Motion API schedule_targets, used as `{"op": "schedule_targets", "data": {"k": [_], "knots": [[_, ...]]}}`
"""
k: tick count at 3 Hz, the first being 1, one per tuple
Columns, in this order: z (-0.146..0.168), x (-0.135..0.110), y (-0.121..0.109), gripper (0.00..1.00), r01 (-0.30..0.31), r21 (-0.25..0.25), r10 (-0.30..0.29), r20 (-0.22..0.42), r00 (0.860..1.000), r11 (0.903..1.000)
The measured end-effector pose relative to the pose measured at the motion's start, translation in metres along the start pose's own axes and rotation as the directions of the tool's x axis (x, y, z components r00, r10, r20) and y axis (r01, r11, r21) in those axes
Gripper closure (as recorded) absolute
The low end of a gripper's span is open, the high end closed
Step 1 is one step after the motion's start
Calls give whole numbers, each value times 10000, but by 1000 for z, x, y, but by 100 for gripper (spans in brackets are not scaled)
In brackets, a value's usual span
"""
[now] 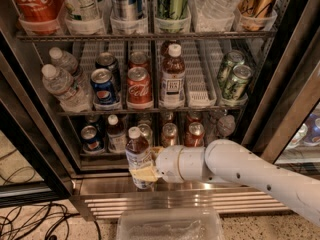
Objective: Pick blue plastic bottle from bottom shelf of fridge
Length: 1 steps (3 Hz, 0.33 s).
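Observation:
The blue plastic bottle [138, 154], with a white cap, brown liquid and a pale label, stands upright just in front of the bottom shelf [102, 160] of the fridge [283, 103], over the steel front lip. My gripper [143, 173] comes in from the right on the white arm [235, 168]. It is shut on the bottle's lower part, with tan pads [146, 174] across the label. A second small white-capped bottle [116, 134] stays in the shelf's left lanes.
Cans [194, 133] fill the bottom shelf behind the arm. The middle rack holds a larger brown bottle [172, 77], Pepsi and Coke cans and water bottles [62, 88]. A vented steel grille [210, 201] and a clear plastic bin [170, 226] lie below. Cables [30, 219] lie at left.

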<state>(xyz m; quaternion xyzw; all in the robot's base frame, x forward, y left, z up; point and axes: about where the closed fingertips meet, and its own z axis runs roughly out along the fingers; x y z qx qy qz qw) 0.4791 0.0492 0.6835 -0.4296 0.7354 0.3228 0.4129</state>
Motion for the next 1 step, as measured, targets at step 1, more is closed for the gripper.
{"op": "schedule_targets", "data": {"k": [1], "knots": [[1, 0, 1, 100, 8, -18, -8, -4, 10000, 10000]]}}
